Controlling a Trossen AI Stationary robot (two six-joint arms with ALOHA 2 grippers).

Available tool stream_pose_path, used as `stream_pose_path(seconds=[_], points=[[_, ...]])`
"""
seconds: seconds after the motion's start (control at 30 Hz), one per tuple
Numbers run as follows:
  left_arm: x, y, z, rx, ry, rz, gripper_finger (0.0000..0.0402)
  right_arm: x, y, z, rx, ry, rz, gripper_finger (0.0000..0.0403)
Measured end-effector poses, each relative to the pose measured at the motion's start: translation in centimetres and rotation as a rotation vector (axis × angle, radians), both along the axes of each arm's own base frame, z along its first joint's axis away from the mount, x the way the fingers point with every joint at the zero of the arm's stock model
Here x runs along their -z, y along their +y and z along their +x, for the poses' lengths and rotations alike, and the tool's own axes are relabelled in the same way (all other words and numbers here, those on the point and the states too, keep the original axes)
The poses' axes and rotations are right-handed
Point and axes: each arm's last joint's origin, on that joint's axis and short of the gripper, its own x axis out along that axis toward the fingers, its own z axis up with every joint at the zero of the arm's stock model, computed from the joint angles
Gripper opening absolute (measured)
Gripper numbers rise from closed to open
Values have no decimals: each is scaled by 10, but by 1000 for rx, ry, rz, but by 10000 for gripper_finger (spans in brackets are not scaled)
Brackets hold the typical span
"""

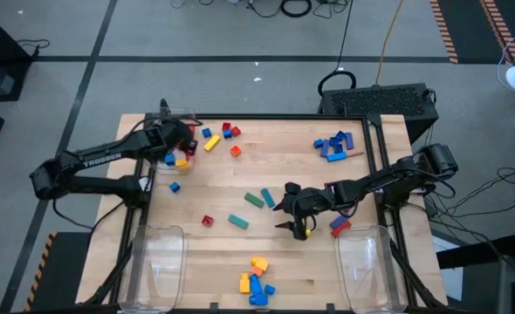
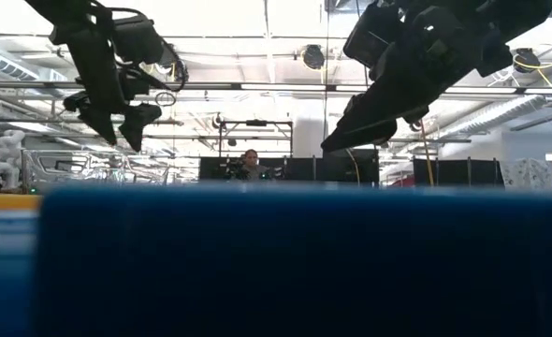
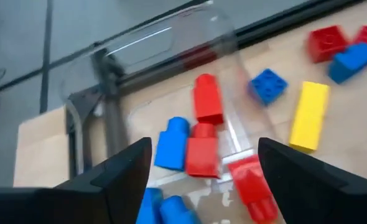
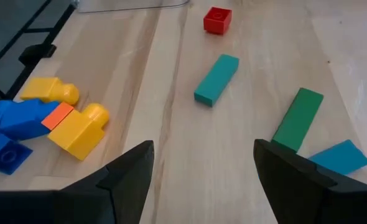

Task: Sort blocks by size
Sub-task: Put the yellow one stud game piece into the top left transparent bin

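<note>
The left gripper (image 1: 181, 144) hangs with its jaws apart and empty over the clear bin (image 3: 146, 56) at the far left corner of the worktop (image 1: 275, 253), where red and blue blocks (image 3: 202, 134) lie beneath it. The right gripper (image 1: 291, 212), jaws also apart and empty, is the nearer arm to the loose bars mid-worktop. The teal bar (image 4: 216, 79) lies ahead of those jaws, angled across their line, beside a green bar (image 4: 298, 118).
</note>
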Motion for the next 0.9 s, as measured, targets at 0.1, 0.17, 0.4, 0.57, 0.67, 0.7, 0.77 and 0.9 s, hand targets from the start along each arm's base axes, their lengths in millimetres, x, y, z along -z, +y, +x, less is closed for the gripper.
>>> stream_pose_path(seconds=[0.1, 0.17, 0.4, 0.57, 0.67, 0.7, 0.77, 0.9], points=[[-9, -11, 10, 117, -8, 30, 296, 2, 2, 1, -1, 8, 32, 261], [-17, -20, 16, 193, -41, 59, 296, 6, 4, 3, 36, 18, 63, 261], [-36, -66, 41, 596, -238, 73, 297, 32, 30, 19, 39, 15, 141, 261], [-39, -107, 55, 873, -325, 34, 297, 33, 54, 38, -17, 12, 127, 261], [-35, -130, 61, 989, -328, 29, 297, 27, 68, 47, -48, 22, 94, 261], [-33, -137, 63, 1019, -322, 23, 297, 26, 72, 50, -57, 33, 83, 261], [-28, -150, 67, 1074, -310, 11, 297, 22, 79, 56, -71, 58, 70, 261], [-15, -171, 77, 1141, -280, -1, 297, 15, 93, 65, -97, 111, 44, 261]])
